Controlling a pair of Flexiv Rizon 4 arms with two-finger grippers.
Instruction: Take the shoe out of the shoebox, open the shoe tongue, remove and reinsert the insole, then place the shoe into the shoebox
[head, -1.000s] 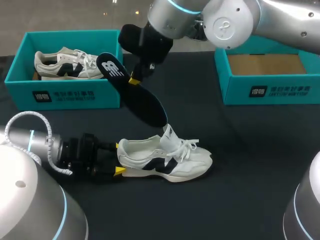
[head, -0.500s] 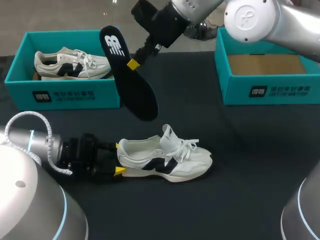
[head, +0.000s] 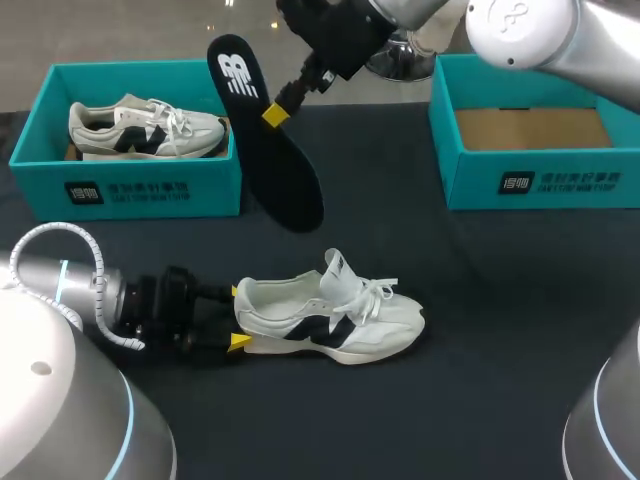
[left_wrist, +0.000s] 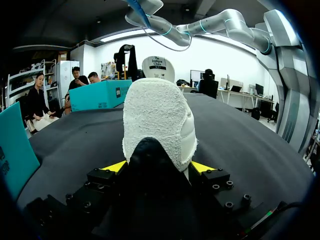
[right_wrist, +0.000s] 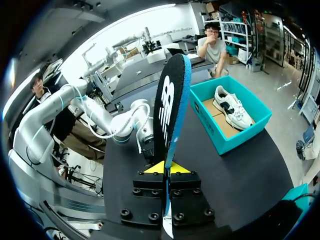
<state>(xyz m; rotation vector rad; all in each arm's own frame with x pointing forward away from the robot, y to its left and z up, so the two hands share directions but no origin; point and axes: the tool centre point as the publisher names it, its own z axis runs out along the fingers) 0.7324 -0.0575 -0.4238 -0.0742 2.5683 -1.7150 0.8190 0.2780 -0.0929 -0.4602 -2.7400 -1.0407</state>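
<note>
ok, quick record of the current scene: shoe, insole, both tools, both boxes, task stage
shoe: white sneaker with dark side panel, on its sole on the black table, tongue raised
insole: black foam insole, out of the shoe, held in the air, tilted, logo end up
left tool: shut on the sneaker's heel
right tool: shut on the insole's edge
left teal cardboard shoebox: holds a second white sneaker
right teal cardboard shoebox: empty
stage: insole removed, not yet reinserted
</note>
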